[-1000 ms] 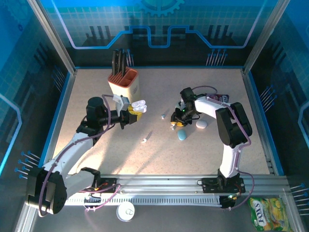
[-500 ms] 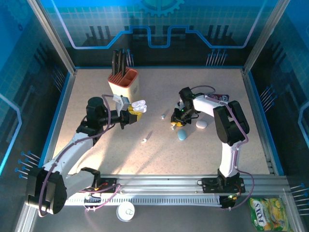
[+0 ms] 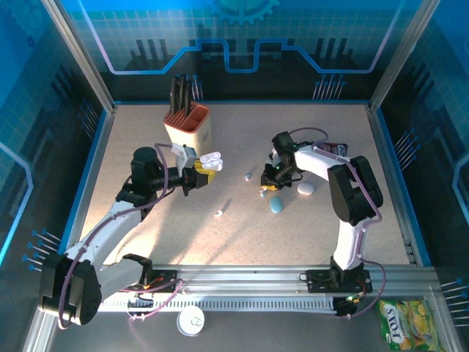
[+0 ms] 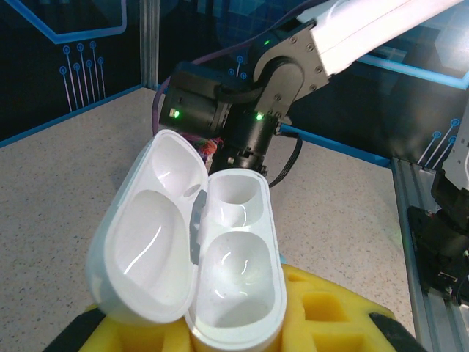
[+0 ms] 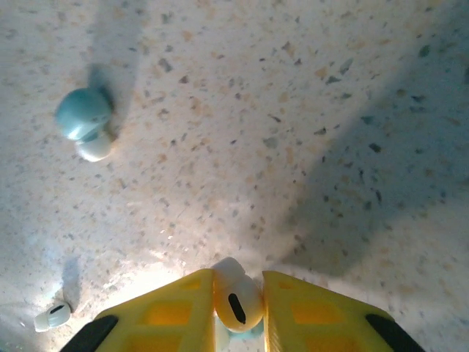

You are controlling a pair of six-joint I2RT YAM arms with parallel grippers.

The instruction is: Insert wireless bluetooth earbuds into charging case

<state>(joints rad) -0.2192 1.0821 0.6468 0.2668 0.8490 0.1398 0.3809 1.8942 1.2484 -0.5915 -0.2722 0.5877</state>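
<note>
My left gripper [image 3: 198, 174] is shut on the base of a white charging case [image 3: 210, 159], held up with its lid swung open. In the left wrist view the case [image 4: 234, 271] shows two empty wells, its lid [image 4: 143, 249] to the left, and yellow fingers [image 4: 322, 315] beneath it. My right gripper [image 3: 265, 188] is down at the table right of centre. Its yellow fingers [image 5: 161, 323] are shut on a small white earbud [image 5: 236, 290]. Two more earbuds lie loose on the table [image 3: 218, 213] [image 3: 248, 177].
An orange-and-white block [image 3: 188, 125] holding dark handles stands at the back left. A blue pebble case [image 3: 276, 204] and a white one [image 3: 305, 188] lie beside the right gripper. A small teal-and-white piece [image 5: 84, 121] and a loose earbud [image 5: 53, 317] lie nearby.
The right gripper's fingers have shut on the white earbud at the table, and its arm shifted slightly. The left arm and open case have not moved.
</note>
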